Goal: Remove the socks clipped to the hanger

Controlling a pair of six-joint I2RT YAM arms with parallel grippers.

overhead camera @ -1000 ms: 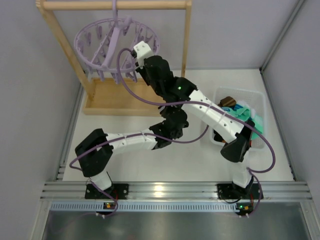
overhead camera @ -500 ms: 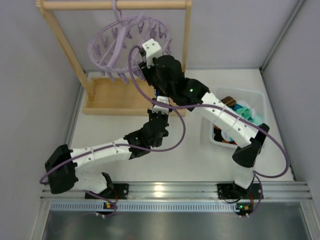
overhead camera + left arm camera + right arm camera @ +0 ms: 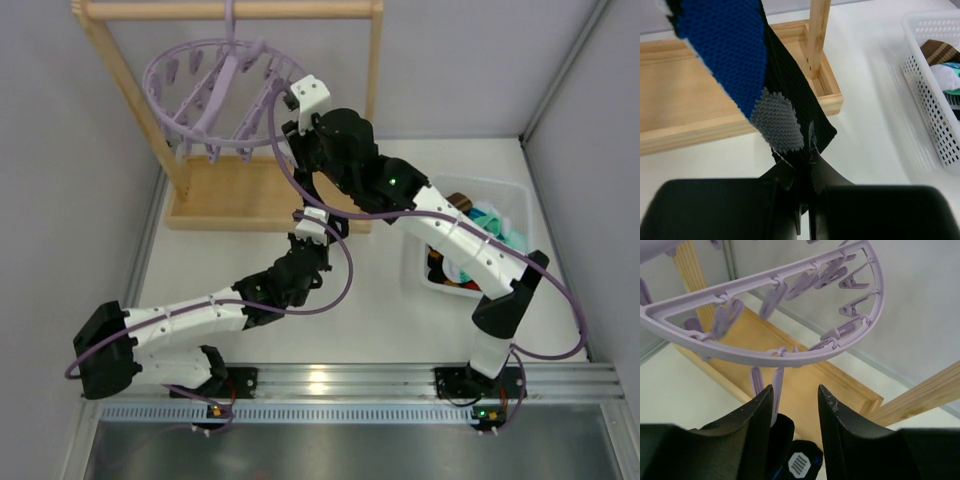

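Observation:
The lilac hanger (image 3: 200,90) hangs by its hook from the wooden rack's top bar. One sock (image 3: 740,60), black with a blue and a grey patch, hangs from a peg (image 3: 776,385) on the outer ring (image 3: 790,357). My left gripper (image 3: 802,165) is shut on the sock's lower end; in the top view it (image 3: 308,225) sits below the right arm. My right gripper (image 3: 795,390) is open just under the ring, the peg against its left finger and the sock's black top (image 3: 790,440) between the fingers. In the top view the sock shows in part between my grippers.
The wooden rack base (image 3: 690,100) and its upright post (image 3: 817,35) stand right behind the sock. A white perforated basket (image 3: 515,195) at the right holds teal and brown striped socks (image 3: 490,220). It also shows in the left wrist view (image 3: 925,85).
The hanger swung right, then back left. My left arm's elbow swung out left while its gripper moved toward the front. My right gripper rose a little toward the ring.

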